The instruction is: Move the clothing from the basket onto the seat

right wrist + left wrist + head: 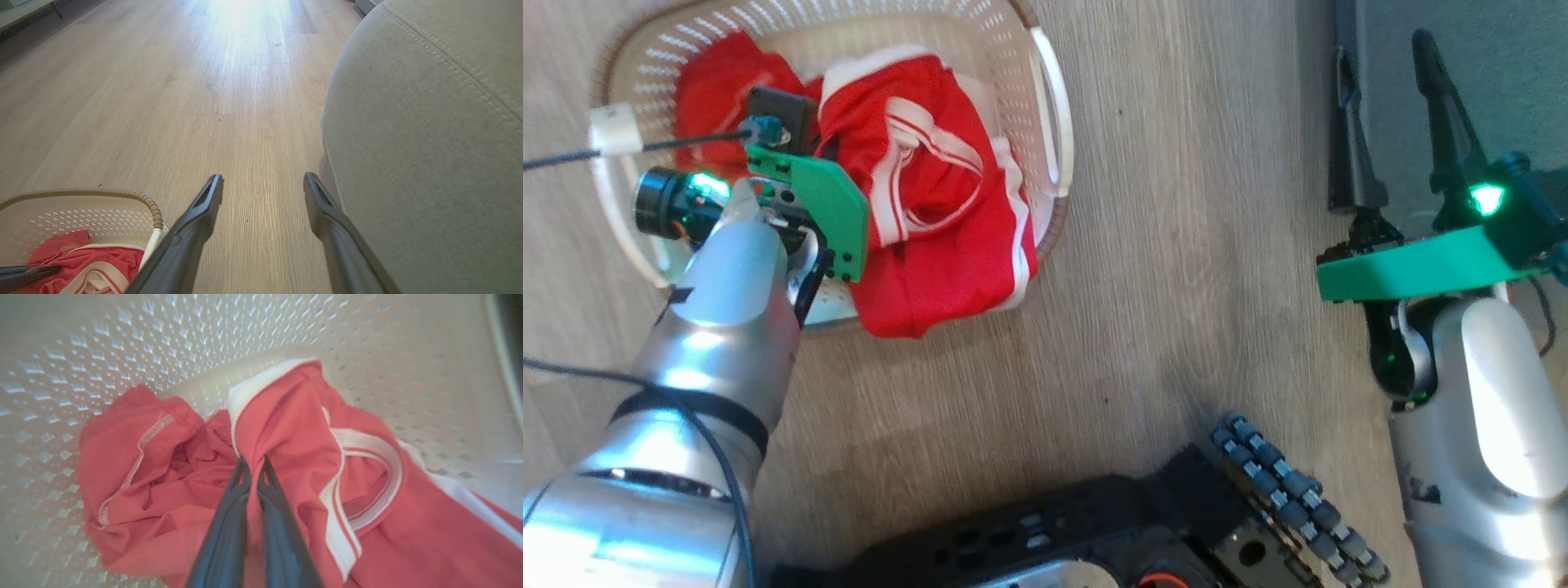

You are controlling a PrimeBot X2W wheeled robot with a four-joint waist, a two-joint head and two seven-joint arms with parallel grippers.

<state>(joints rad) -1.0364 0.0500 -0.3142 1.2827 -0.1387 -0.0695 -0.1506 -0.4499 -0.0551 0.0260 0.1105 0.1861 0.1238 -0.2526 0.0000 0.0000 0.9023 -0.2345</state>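
Note:
Red clothing with white stripes and trim lies heaped in the cream perforated basket, one garment hanging over its near rim. My left gripper reaches down into the basket, shut on a fold of the red clothing next to its white hem. My left wrist with its green plate hides those fingers in the head view. My right gripper stands open and empty above the floor, close beside the grey-green seat. The basket and clothing lie to its lower left.
Pale wooden floor runs between the basket and the seat. My black base with a roller wheel sits at the bottom. A dark cable with a white tag crosses the basket's left rim.

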